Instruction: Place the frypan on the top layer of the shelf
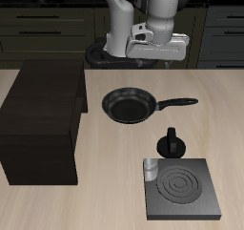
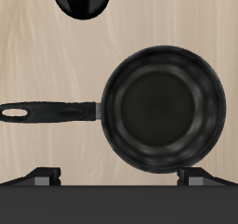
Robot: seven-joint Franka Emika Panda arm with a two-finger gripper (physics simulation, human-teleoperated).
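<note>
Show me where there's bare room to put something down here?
The shelf has a bare flat top. Bare table lies between the shelf and burner. It is crowded around the frypan, knob and burner.

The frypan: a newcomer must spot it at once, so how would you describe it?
Start at the big dark shelf on the wooden table; the frypan lies on the bare tabletop just beside it, under the gripper. It is round, shallow and black with a long straight handle, unlike the square ringed burner plate and the small knobbed object nearer the table's front edge.
</note>
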